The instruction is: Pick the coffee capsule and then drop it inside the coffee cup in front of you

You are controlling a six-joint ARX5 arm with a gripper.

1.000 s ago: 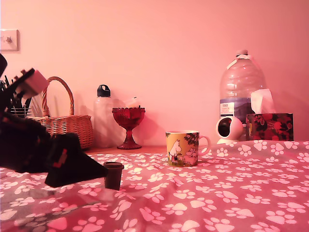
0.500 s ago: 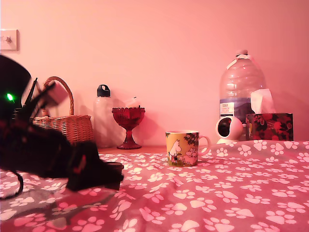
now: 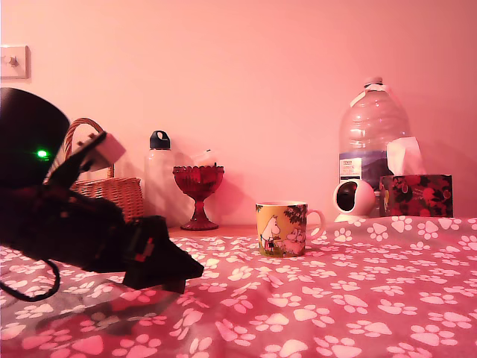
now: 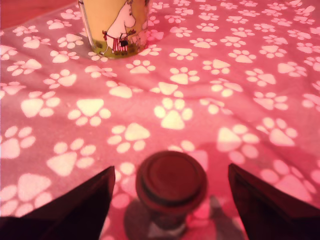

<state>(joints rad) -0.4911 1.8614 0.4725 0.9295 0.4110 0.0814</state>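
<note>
I am holding the gripper wide open and empty, one dark finger on each side of the coffee capsule. The capsule is standing upright on the paw-print tablecloth, between the fingers but touching neither. In the exterior view the arm is hiding all but its bottom edge.

Risks I am watching:
- The capsule is small and light. If one finger is reaching it before the other as I close, it is likely to tip or skid away on the cloth.
- The cloth is soft and wrinkled. If I am coming in too low, the fingertips could snag the fabric and drag it, and the capsule with it.
- The capsule tapers, so a grip on its lower body may let it slip out during the lift.
- The coffee cup is standing well ahead, toward the exterior view's right. Its mouth is modest, so an off-centre release could bounce the capsule off the rim.

Compared with one second ago: the gripper was then stopping just short of the capsule, which was showing plainly at the finger tips in the exterior view. The arm is now further toward that view's right, and the capsule is straddled by the fingers. The cup is unmoved.
</note>
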